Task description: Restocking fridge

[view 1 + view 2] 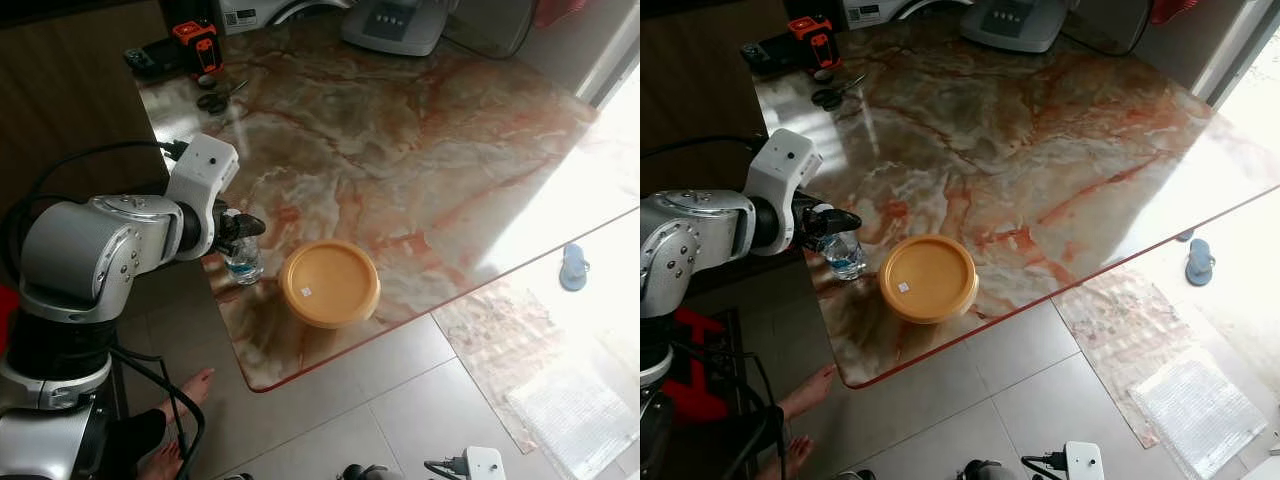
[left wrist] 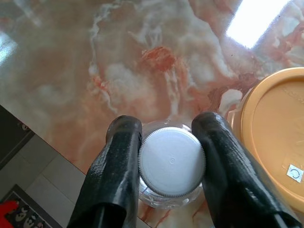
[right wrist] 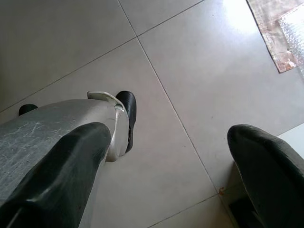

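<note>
- Gripping the neck of a small clear bottle (image 2: 170,167), the left gripper (image 2: 168,161) has one black finger on each side of the white ribbed cap (image 2: 172,161); the fingers (image 2: 118,166) look closed on it.
- The bottle stands upright near the edge of the marble table (image 1: 400,140), just beside an orange lidded container (image 1: 330,283).
- Thin clear plastic like this probably dents under a hard squeeze and is likely slick, so the stiff neck under the cap seems the safest hold.
- Water seems to fill at least the lower part of the bottle; how full it is, I cannot tell. It should be fairly light.
- The orange container is closed, its contents hidden.
- The right gripper (image 3: 175,166) hangs idle over the tiled floor (image 3: 190,71), fingers spread wide and empty.
</note>
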`<state>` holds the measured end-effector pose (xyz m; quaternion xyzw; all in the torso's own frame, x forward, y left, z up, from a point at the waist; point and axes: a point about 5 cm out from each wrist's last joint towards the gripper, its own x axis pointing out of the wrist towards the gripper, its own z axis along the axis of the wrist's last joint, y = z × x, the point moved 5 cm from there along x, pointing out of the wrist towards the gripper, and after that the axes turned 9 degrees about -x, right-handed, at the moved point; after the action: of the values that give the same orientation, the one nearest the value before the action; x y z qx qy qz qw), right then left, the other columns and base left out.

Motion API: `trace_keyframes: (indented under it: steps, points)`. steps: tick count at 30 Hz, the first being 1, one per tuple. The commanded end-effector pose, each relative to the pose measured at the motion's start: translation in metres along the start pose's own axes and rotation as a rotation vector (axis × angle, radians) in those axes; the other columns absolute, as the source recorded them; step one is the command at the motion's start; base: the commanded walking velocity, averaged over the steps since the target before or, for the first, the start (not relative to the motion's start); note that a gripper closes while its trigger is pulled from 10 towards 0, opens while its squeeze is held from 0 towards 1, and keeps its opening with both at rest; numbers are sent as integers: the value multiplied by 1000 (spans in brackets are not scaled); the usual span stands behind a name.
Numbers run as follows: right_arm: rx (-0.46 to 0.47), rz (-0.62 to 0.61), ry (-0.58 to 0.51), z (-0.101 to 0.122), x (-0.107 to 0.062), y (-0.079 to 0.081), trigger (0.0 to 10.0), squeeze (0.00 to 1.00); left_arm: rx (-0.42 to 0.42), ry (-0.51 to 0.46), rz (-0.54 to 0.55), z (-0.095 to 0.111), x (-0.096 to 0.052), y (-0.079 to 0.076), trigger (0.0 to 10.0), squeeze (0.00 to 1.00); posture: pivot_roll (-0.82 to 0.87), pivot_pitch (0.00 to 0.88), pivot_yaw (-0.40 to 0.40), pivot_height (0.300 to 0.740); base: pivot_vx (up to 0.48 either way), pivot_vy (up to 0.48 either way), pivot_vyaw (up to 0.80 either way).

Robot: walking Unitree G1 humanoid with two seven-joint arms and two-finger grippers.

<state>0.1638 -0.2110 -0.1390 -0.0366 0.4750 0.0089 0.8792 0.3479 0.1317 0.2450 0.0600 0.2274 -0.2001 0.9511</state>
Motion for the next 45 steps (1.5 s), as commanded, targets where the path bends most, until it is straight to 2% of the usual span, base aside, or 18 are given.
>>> trace_keyframes:
  steps: [1, 13, 18, 20, 24, 26, 27, 30, 34, 36, 37, 40, 42, 45]
  points:
    - [1, 27, 49, -15, -2, 8, 10000, 0, 24, 19, -11, -5, -2, -3, 0, 0, 9, 202, -29, 740, 0, 0, 0]
    - [0, 30, 53, -16, -2, 9, 10000, 0, 42, 12, 23, -3, -2, 2, 0, 0, 12, 201, -28, 740, 0, 0, 0]
    - [-1, 31, 53, -16, -2, 9, 10000, 0, 55, -17, 98, 0, -2, 13, 0, 0, 10, 194, -29, 740, 0, 0, 0]
    - [-1, 31, 53, -16, -2, 9, 10000, 0, 56, -33, 122, 2, -2, 17, 0, 0, 10, 194, -29, 740, 0, 0, 0]
    - [-4, 31, 53, -15, -2, 9, 10000, 0, 46, -145, 195, 16, -2, 24, 0, 0, 3, 183, -31, 740, 0, 0, 0]
    - [-4, 30, 53, -15, -2, 9, 10000, 0, 39, -159, 203, 18, -2, 25, 0, 0, 3, 183, -31, 740, 0, 0, 0]
    - [-4, 30, 53, -15, -2, 8, 10000, 0, 27, -255, 234, 27, -5, 28, 10000, 0, -2, 177, -33, 740, 0, 0, 0]
    - [-5, 29, 53, -15, -2, 8, 10000, 0, 18, -310, 264, 32, -7, 30, 10000, 0, -3, 177, -34, 740, 0, 0, 0]
    - [-7, 27, 55, -15, -2, 8, 10000, 0, 32, -492, 358, 46, -17, 36, 10000, 0, -12, 166, -33, 740, 0, 0, 0]
    - [-7, 27, 55, -15, -2, 8, 10000, 0, 32, -492, 358, 46, -17, 36, 10000, 0, -12, 166, -33, 740, 0, 0, 0]
    - [-7, 27, 55, -15, -2, 7, 10000, 0, 37, -507, 444, 40, -21, 45, 10000, 0, -20, 158, -34, 740, 0, 0, 0]
    - [-7, 27, 55, -15, -2, 7, 10000, 0, 36, -505, 484, 36, -23, 50, 10000, 0, -20, 158, -34, 740, 0, 0, 0]
    - [-6, 25, 55, -15, -2, 7, 10000, 0, 78, -533, 585, 28, -31, 57, 10000, 0, -24, 149, -38, 740, 0, 0, 0]
    - [-7, 25, 55, -16, -2, 7, 10000, 0, 100, -550, 615, 27, -34, 58, 10000, 0, -24, 148, -38, 740, 0, 0, 0]
